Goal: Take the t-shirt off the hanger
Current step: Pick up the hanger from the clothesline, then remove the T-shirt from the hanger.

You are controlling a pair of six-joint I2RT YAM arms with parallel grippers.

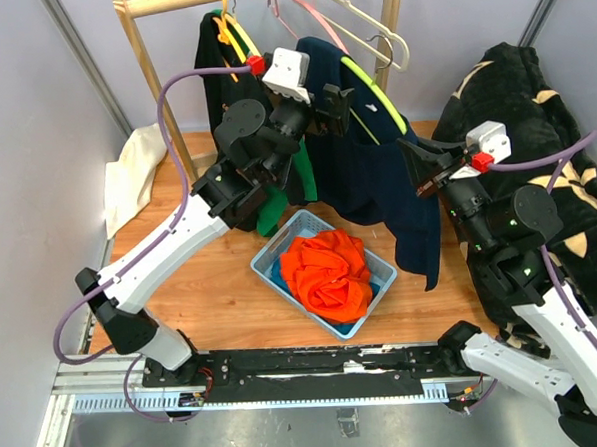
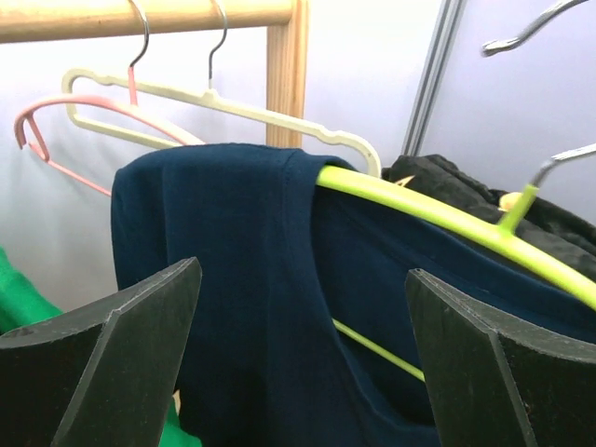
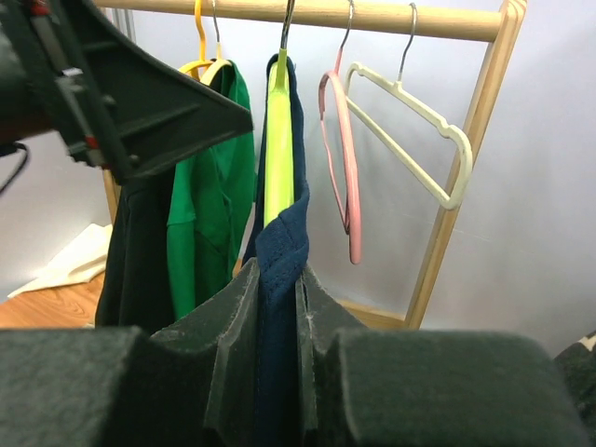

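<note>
The dark blue t-shirt [image 1: 377, 189] hangs on the yellow-green plastic hanger [image 1: 382, 99] under the round wooden rail [image 1: 177, 2], behind the blue plastic basket [image 1: 277, 240] on the wooden table [image 1: 212, 298]. A crumpled orange cloth [image 1: 326, 272] lies in this basket.

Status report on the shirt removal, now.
Left pincer open, facing the navy t-shirt shoulder. Right pincer shut on its fabric. Shirt on lime hanger, hanger off rail. Green garment close beside.
</note>
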